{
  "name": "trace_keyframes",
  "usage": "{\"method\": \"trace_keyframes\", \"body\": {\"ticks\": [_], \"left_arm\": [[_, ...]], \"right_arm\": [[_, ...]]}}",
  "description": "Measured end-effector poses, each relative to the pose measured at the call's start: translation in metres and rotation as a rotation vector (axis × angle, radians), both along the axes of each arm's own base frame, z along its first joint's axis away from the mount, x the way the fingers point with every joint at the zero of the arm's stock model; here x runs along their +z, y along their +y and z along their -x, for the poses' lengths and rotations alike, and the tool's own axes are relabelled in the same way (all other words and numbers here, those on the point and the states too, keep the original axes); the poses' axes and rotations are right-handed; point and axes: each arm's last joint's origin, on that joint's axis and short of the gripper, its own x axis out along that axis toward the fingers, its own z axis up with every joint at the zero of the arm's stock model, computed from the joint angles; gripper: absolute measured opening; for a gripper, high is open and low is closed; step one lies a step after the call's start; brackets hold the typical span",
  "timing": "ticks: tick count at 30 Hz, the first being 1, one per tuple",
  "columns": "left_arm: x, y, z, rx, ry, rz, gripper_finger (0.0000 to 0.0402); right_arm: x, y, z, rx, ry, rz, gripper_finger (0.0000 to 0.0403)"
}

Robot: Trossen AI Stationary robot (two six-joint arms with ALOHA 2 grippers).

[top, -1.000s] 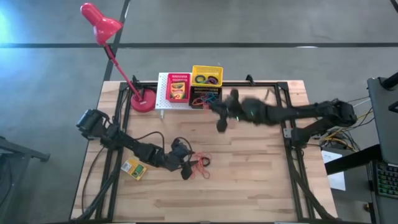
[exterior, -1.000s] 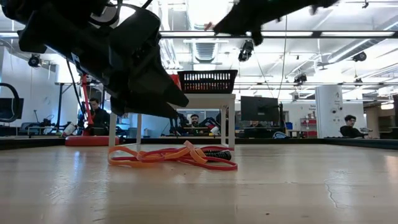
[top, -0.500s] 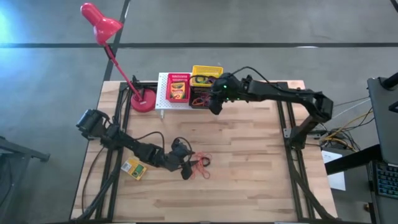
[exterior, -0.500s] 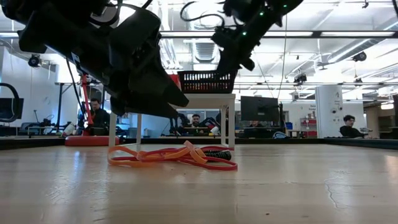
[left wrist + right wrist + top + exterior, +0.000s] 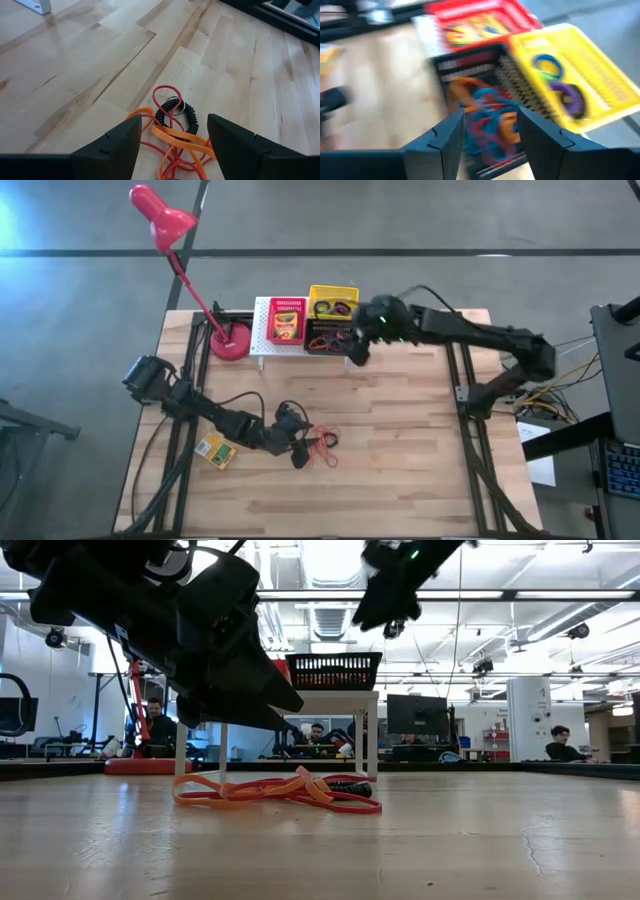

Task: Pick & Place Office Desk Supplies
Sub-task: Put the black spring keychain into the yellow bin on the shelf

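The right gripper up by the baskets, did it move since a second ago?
Yes. The right gripper drew back from the black basket on the white rack, and its fingers now stand open.

The left arm reaches from the tabletop's left edge toward the near middle, bent low, its left pincer (image 5: 300, 452) hanging just above the surface with fingers (image 5: 117, 145) parted. The right arm stretches from the right side across to the far middle, raised high, its right pincer (image 5: 354, 352) spread open.

Pale wood table (image 5: 400, 440), faintly glossy; rubber bands (image 5: 172, 137) smooth.
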Motion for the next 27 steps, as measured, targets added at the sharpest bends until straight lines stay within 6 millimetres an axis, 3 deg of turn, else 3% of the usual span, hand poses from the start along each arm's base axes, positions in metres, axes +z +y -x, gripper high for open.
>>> {"method": "trace_keyframes", "body": {"ticks": [3, 6, 14, 21, 27], "left_arm": [[0.000, 0.000, 0.000, -0.002, 0.000, 0.000, 0.0231], [0.000, -0.001, 0.000, -0.002, 0.000, 0.000, 0.0231], [0.000, -0.001, 0.000, -0.009, 0.002, -0.009, 0.0229], [0.000, -0.001, 0.000, -0.043, 0.016, -0.028, 0.0229], [-0.001, -0.001, 0.001, -0.048, 0.018, -0.024, 0.0229]], "right_arm": [[-0.003, 0.037, 0.017, 0.088, -0.060, 0.028, 0.0175], [-0.021, 0.077, 0.037, 0.133, -0.125, 0.066, 0.0166], [-0.118, 0.163, 0.088, 0.219, -0.251, -0.043, 0.0145], [-0.188, 0.196, 0.113, 0.301, -0.296, -0.191, 0.0137], [-0.225, 0.202, 0.100, 0.295, -0.186, -0.139, 0.0144]]}}
